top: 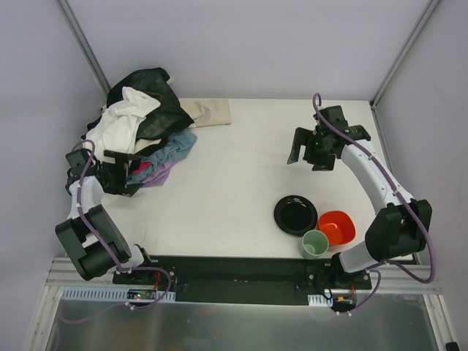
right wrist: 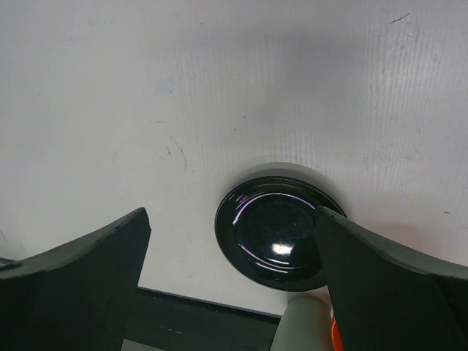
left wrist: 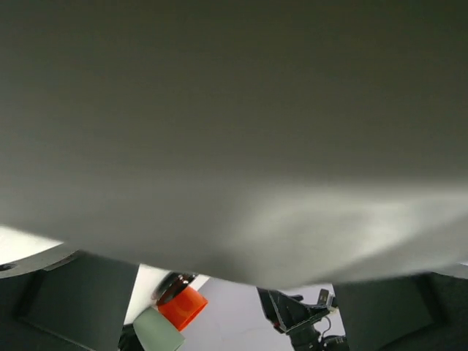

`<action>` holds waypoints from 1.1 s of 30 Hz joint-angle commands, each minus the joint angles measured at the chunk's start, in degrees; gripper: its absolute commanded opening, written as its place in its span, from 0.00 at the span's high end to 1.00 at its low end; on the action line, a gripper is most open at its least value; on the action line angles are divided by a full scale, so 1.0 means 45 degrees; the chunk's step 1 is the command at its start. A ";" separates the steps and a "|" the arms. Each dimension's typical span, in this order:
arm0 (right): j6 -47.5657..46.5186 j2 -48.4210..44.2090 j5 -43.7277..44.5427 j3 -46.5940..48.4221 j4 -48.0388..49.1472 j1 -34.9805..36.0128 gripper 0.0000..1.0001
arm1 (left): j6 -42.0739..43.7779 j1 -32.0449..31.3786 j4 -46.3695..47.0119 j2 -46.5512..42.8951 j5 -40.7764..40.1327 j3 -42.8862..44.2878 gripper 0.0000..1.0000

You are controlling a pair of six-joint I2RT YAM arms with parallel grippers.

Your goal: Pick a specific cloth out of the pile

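The pile [top: 142, 121] is seen in the upper left of the overhead view, heaped at the far left corner of the white table [top: 241, 168], with black and white garments on top and blue-grey and pink-red fabric at its lower edge. The cloth [top: 165, 172], lavender-purple, is mostly buried; only a small fold is shown at the lower right fringe of the heap, under the blue-grey fabric and touching the table. A beige cloth [top: 209, 112] is laid flat just right of the heap's top. The left gripper [top: 123, 178] is held above the lower left edge of the heap, just left of the lavender fold. In the left wrist view most of the frame is filled by blurred grey fabric close to the lens, and its dark fingers [left wrist: 73, 300] are seen in the two bottom corners, spread wide apart with nothing clamped between them. The right gripper [top: 313, 152] is held above bare table in the upper right of the overhead view, well apart from the heap. Its fingers [right wrist: 80, 285] are spread wide and nothing is held; the black plate [right wrist: 274, 234] is framed between them on the table below. An orange bowl [top: 337, 227] and a pale green cup [top: 316, 243] are placed just beside the plate at the lower right.
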 commanded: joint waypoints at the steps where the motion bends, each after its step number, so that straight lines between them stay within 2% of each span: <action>1: -0.0155 -0.0945 -0.0080 -0.0204 0.0090 0.0015 0.04 | 0.0148 -0.0009 -0.0238 -0.0489 -0.0292 -0.0643 0.01; 9: -0.0331 0.0089 -0.0043 0.0674 -0.0455 0.0015 0.04 | 0.0442 -0.0301 -0.0297 -0.1153 -0.0838 -0.2224 0.01; 14: -0.0311 0.0459 -0.0118 0.1007 -0.0359 -0.0005 0.04 | 0.0421 -0.0847 0.0034 -0.0472 -0.1678 -0.2599 0.01; 26: -0.0116 0.0910 -0.0041 0.1437 -0.0379 0.0015 0.04 | 0.0207 -0.1239 0.0601 0.2281 -0.2324 0.1343 0.03; 33: 0.0060 0.0929 0.0213 0.1340 -0.0378 -0.0005 0.04 | 0.0323 -0.1922 0.0679 0.4469 -0.2557 0.3611 0.11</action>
